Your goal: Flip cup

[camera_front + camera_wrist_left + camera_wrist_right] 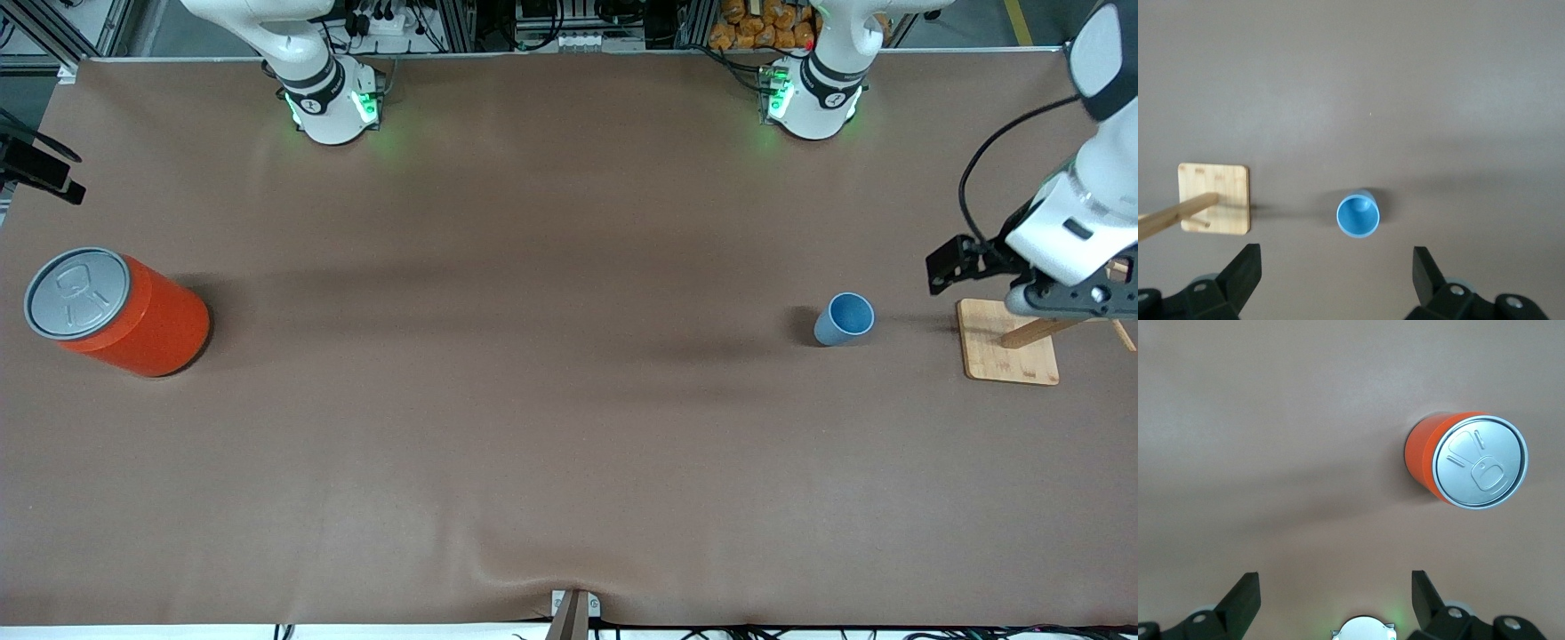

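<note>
We see the small light-blue cup (843,319) upright on the desk (533,400), mouth up, unmarked. Left gripper (1337,273) hangs spread above it; right gripper (1335,597) also spread.

Colours: blue cup, orange can, brown table, pale wood stand

Cup (843,320) light blue outside, brighter, deeper blue inside. Can (120,313) plain orange wall, grey metallic lid with embossed pull-tab outline. Table (533,400) cover flat matte brown, no pattern, soft darker shadow bands. Wooden stand (1009,353) pale tan, faint grain, peg same tan. Both arms white with black bands at the joints, green lights glowing at the bases. Left gripper (1337,273) black fingers; right gripper (1335,595) black fingers too, grey round fittings near the finger mounts.
</note>
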Robot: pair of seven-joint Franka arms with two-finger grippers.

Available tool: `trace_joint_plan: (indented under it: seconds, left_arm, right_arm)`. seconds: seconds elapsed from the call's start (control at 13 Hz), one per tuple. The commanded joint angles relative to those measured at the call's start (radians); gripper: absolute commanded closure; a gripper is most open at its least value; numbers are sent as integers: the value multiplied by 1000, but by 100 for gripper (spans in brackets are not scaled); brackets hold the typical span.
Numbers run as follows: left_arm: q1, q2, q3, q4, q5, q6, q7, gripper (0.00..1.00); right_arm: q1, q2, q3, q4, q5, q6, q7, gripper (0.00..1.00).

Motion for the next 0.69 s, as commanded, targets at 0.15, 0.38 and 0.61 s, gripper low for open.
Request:
trace_joint_plan:
  seconds: [0.15,0.38,0.61]
  left_arm:
    - [8,-144,8,-10,5,-145,-5,0]
    - [5,-159,26,1,6,-148,-4,0]
    - [4,-149,26,-1,6,-133,0,0]
  right_arm:
    - [-8,1,8,13,-2,-6,16,0]
    - [-5,1,8,13,0,-6,16,0]
    - [-3,1,8,13,0,-6,16,0]
